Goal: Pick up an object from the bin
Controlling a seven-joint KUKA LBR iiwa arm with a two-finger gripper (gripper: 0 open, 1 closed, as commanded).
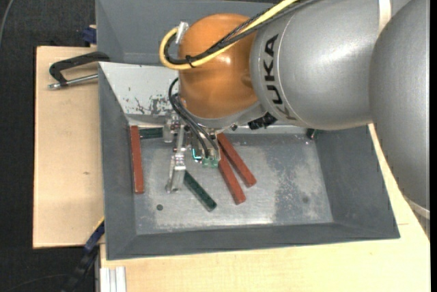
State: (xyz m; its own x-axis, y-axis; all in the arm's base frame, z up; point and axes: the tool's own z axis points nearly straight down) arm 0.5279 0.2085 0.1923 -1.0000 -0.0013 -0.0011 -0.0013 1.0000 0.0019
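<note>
My gripper (175, 178) hangs below the orange cover, low over the middle-left of the bin floor. Its metal tip is right beside the upper end of a dark green stick (200, 192) that lies slanted on the floor. Just to the right, two red-brown sticks (236, 168) lie side by side, also slanted, with their upper ends hidden under the gripper body. None of these sticks can be seen held in the gripper.
A long red-brown stick (137, 159) lies upright along the left wall. Another dark green stick (151, 134) pokes out at the back left. The arm covers the back and right of the bin.
</note>
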